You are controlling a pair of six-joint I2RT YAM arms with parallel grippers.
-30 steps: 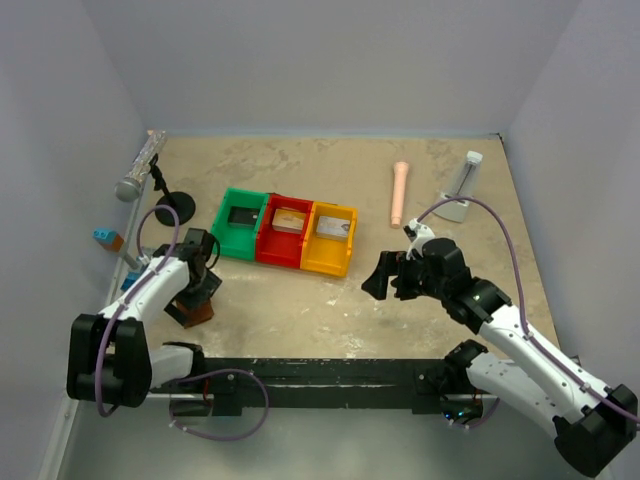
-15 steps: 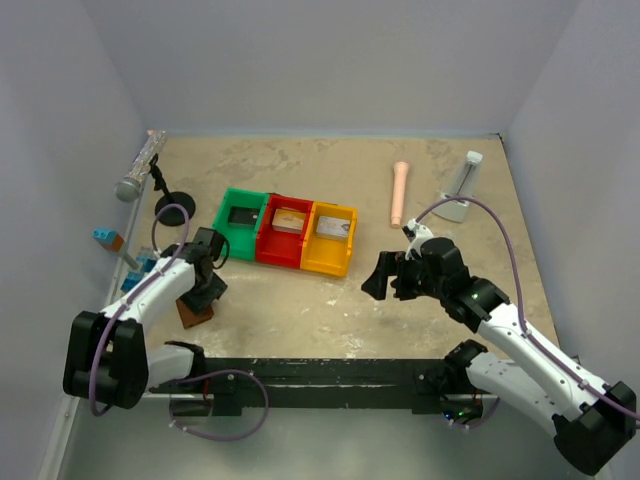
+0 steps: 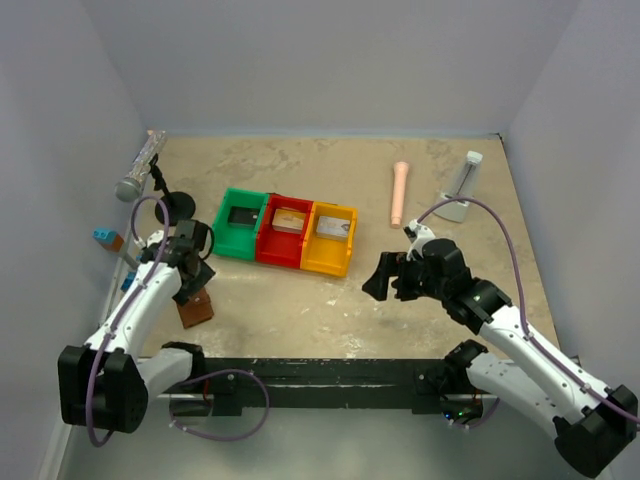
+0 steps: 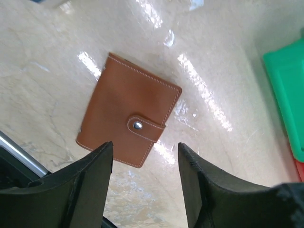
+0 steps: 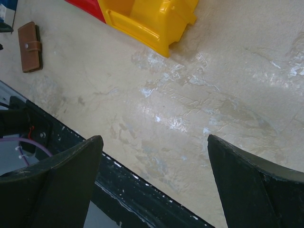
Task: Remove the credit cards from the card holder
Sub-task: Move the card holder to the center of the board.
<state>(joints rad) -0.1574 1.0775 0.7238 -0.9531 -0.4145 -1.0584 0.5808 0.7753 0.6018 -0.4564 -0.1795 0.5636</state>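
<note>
Left edge: a blue and orange block (image 3: 105, 238) sits against it. A microphone (image 3: 138, 172) on its stand occupies the far-left corner.

The card holder (image 4: 128, 116) lies flat on the table (image 3: 300, 310) toward the near-left corner. It is folded shut with the snap tab fastened, and it touches neither the left edge nor the near edge. Bare surface surrounds all four of its sides.

The left gripper (image 4: 145, 149) hangs above the card holder. Its jaws are released and apart, grasping nothing and not touching the leather.

The green bin (image 3: 240, 223), red bin (image 3: 285, 232) and yellow bin (image 3: 330, 238) stand joined in a row at mid-table. A strip of bare table separates them from the card holder.

From the bins to the near edge the surface is unobstructed.

The right gripper (image 5: 154, 138) hovers right of the yellow bin, jaws spread wide and grasping nothing.

A pink cylinder (image 3: 400, 193) and a white stand (image 3: 462, 190) lie toward the far-right corner.
</note>
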